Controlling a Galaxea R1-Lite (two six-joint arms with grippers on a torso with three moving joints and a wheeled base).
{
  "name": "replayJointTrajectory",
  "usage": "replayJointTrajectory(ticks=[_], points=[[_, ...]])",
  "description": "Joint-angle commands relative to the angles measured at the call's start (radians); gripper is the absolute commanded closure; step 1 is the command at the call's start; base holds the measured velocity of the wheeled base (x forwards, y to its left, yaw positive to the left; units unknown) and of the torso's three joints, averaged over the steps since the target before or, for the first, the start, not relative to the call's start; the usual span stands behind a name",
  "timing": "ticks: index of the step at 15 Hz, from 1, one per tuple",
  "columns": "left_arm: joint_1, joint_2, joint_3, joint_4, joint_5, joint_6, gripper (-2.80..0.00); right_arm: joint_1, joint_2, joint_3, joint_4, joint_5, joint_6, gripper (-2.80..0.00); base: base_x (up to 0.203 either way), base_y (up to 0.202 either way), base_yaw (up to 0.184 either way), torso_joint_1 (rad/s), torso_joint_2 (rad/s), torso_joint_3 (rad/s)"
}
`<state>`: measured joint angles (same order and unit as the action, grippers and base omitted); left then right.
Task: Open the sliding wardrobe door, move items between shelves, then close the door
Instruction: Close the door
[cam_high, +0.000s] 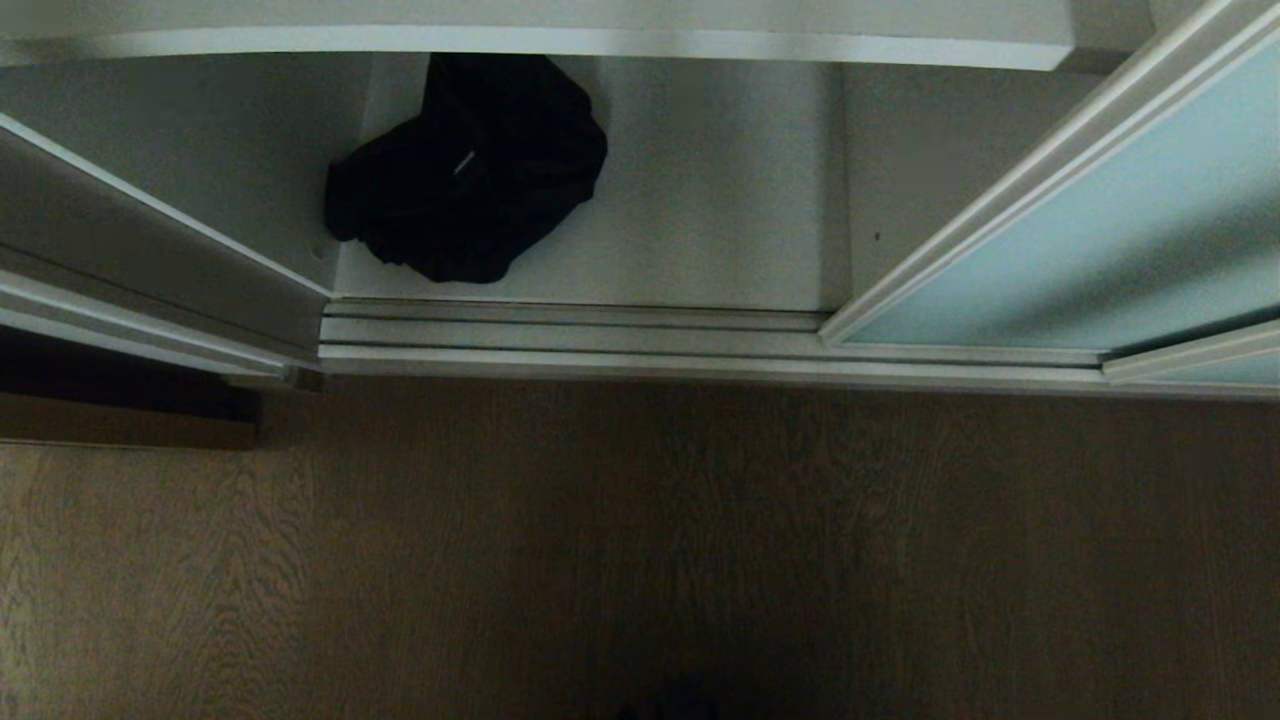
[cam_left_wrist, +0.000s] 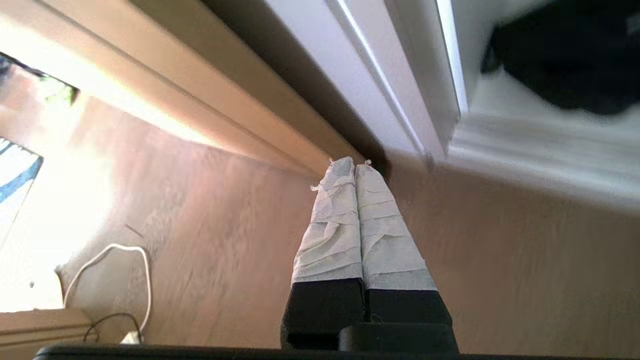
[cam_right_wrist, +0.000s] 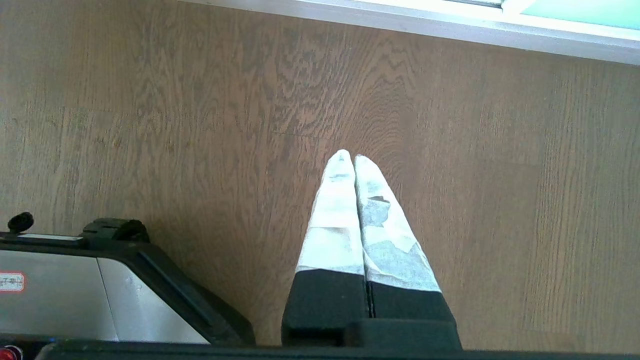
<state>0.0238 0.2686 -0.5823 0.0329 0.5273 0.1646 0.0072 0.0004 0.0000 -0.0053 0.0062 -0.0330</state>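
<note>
We see the sliding wardrobe door (cam_high: 1090, 230) already drawn aside, so we judge the moving step is in hand. The black bundle (cam_high: 470, 170) lies on the lowest shelf (cam_high: 700, 200), ahead of our left gripper (cam_left_wrist: 350, 162), whose fingers are pressed together over the floor (cam_left_wrist: 225, 240). Next it must spread and reach in. The right gripper (cam_right_wrist: 348, 155) hangs closed, empty.

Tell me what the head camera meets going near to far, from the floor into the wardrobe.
Wood floor → white sliding track → bottom shelf → black fabric bundle, lying at the shelf's left → upper shelf.
</note>
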Motion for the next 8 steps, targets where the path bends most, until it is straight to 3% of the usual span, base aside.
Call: replayJointTrajectory(ticks=[1, 3, 5, 8], points=[[0.008, -0.136, 0.108, 0.021, -0.042, 0.010, 0.00, 0.000, -0.003, 0.000, -0.001, 0.000, -0.001, 0.00, 0.000, 0.000, 0.000, 0.000, 0.00, 0.000], [0.004, -0.251, 0.238, 0.046, -0.134, 0.047, 0.00, 0.000, -0.003, 0.000, -0.001, 0.000, 0.000, 0.00, 0.000, 0.000, 0.000, 0.000, 0.00, 0.000], [0.003, -0.264, 0.354, 0.029, -0.214, 0.043, 0.00, 0.000, -0.003, 0.000, -0.001, 0.000, -0.001, 0.00, 0.000, 0.000, 0.000, 0.000, 0.00, 0.000], [0.002, -0.265, 0.545, -0.119, -0.346, 0.052, 0.00, 0.000, -0.003, 0.000, -0.001, 0.001, -0.001, 0.00, 0.000, 0.000, 0.000, 0.000, 0.00, 0.000]])
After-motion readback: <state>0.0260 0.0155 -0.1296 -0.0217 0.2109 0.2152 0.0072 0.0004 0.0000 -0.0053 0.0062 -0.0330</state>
